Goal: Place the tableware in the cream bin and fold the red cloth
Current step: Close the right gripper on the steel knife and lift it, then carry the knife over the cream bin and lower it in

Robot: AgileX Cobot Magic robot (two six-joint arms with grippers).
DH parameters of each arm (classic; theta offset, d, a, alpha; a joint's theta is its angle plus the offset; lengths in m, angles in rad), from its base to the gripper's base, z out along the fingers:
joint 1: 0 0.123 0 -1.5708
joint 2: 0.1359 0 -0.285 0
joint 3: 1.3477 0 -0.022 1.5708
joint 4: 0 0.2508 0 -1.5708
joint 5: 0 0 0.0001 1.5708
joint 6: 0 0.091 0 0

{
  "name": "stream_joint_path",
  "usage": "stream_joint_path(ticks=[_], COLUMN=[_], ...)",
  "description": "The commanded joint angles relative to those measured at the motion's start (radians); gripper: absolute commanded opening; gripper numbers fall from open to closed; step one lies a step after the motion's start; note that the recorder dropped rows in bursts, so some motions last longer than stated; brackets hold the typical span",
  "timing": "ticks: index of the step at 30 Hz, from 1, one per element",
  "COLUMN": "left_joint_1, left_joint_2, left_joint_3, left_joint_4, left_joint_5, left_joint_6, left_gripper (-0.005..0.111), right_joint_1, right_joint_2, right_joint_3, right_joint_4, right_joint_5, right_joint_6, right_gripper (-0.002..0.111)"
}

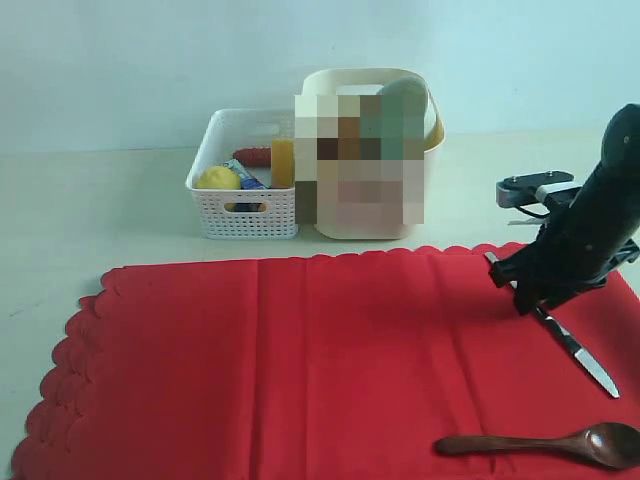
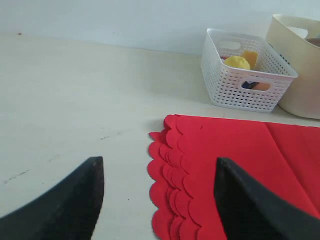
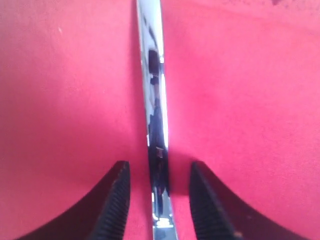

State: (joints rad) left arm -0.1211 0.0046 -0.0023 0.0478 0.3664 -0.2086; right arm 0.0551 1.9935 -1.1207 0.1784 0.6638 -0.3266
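One red cloth spread flat over the table, probably kept unfolded until cleared of cutlery; behind it one cream bin beside one white basket, within easy reach for drop-offs. On the cloth's right part, one long silver knife and, nearer the front edge, one dark wooden spoon, neither binned yet. Two pincers: right pincer lowered astride the knife, jaws parted with a gap either side, gripping nothing, seemingly lined up for the pick; left pincer wide apart and empty above bare table by the scalloped edge.
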Motion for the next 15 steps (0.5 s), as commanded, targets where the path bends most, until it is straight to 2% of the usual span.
stream_joint_path(ticks=[1, 3, 4, 13, 15], left_joint_1=[0.003, 0.003, 0.003, 0.003, 0.003], left_joint_2=[-0.005, -0.005, -0.005, -0.005, -0.005], left_joint_3=[0.002, 0.002, 0.002, 0.002, 0.002], left_joint_4=[-0.007, -0.007, -0.007, -0.007, -0.007], left_joint_5=[-0.006, -0.006, -0.006, -0.006, -0.006], left_joint_6=[-0.006, -0.006, -0.006, -0.006, -0.006], left_gripper=[0.062, 0.062, 0.062, 0.062, 0.062], right_joint_1=[-0.003, -0.003, -0.003, -0.003, -0.003], right_joint_2=[0.027, 0.023, 0.017, -0.189, -0.248], right_joint_3=[-0.003, -0.003, -0.003, -0.003, -0.003], right_joint_4=[-0.004, -0.019, -0.023, -0.020, 0.028], right_joint_5=[-0.003, -0.003, -0.003, 0.000, 0.003], right_joint_6=[-0.011, -0.011, -0.011, 0.014, -0.007], right_gripper=[0.021, 0.003, 0.000, 0.000, 0.000])
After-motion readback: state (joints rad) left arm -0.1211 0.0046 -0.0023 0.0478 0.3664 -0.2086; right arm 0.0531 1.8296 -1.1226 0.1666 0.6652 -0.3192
